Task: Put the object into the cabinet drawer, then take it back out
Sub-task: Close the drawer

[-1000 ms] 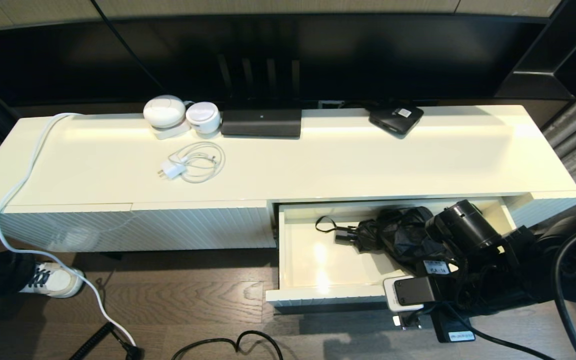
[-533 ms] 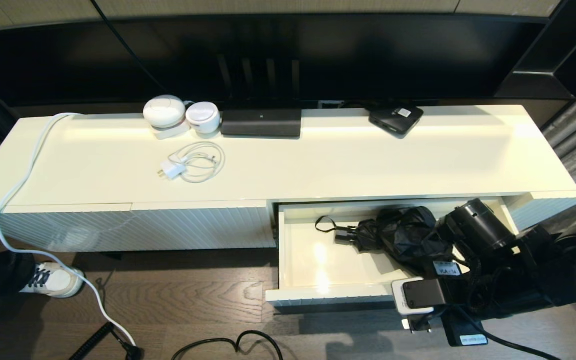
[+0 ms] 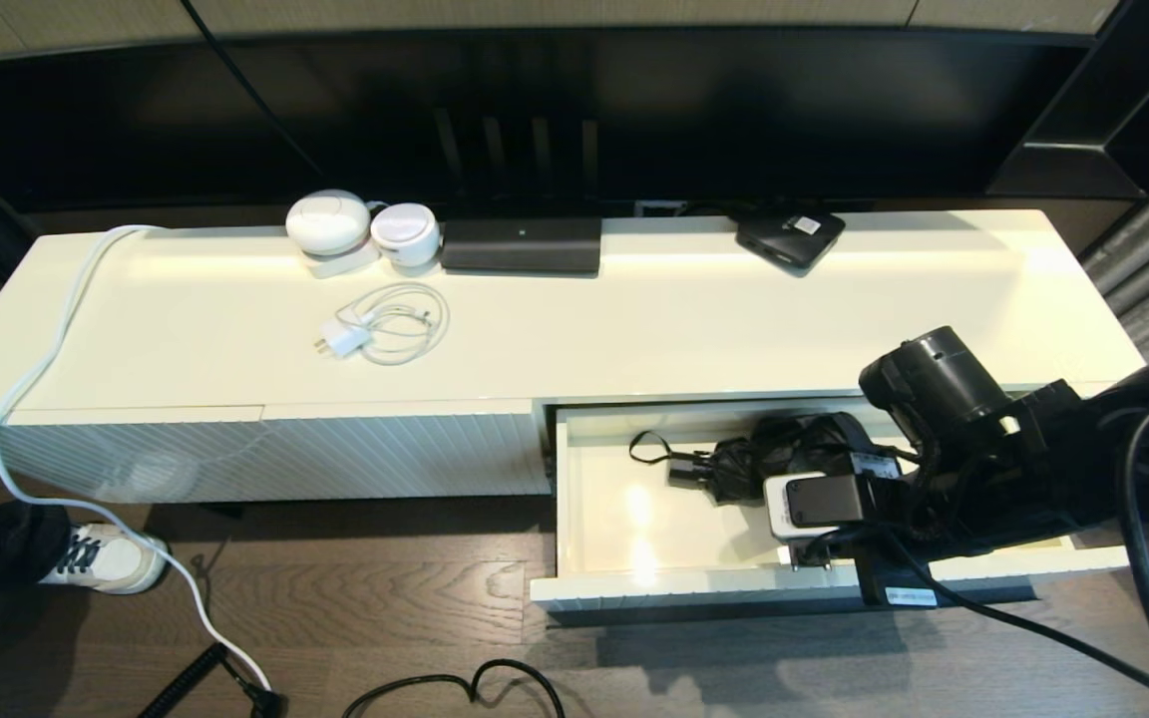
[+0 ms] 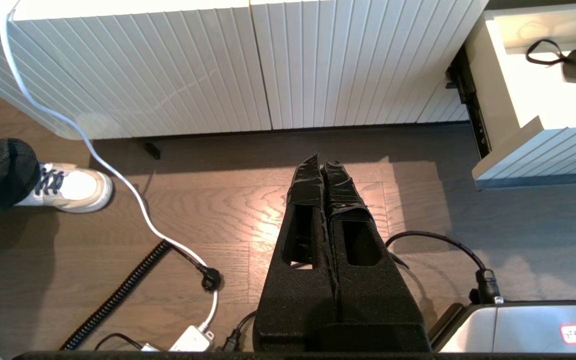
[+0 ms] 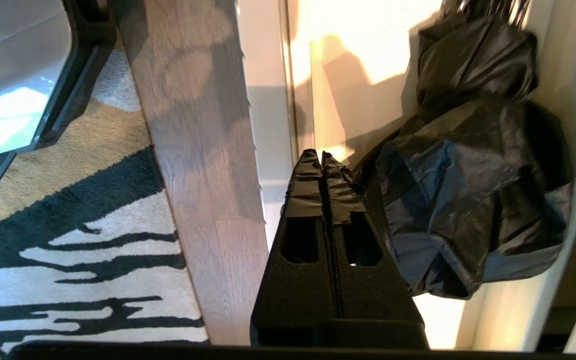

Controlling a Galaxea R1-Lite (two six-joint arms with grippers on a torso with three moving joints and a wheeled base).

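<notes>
The cabinet drawer (image 3: 624,519) stands pulled out at the right of the cream cabinet. The object, a black folding umbrella (image 3: 734,464), lies inside it, its handle and wrist loop pointing left and its right part hidden under my right arm. In the right wrist view my right gripper (image 5: 321,152) is shut with nothing between its fingers. Its tips are over the drawer's front wall (image 5: 268,125), right beside the umbrella's wrinkled fabric (image 5: 468,190). My left gripper (image 4: 322,159) is shut and empty above the wooden floor, left of the drawer (image 4: 533,135).
On the cabinet top are a white charger with coiled cable (image 3: 375,329), two round white devices (image 3: 330,224), a long black device (image 3: 520,244) and a flat black box (image 3: 789,237). A white cable (image 3: 36,399) hangs down the left side near a shoe (image 3: 106,558). Black cables lie on the floor.
My right arm has moved from the drawer's front edge back towards the cabinet and now hangs over the drawer's right half. The umbrella has stayed in place.
</notes>
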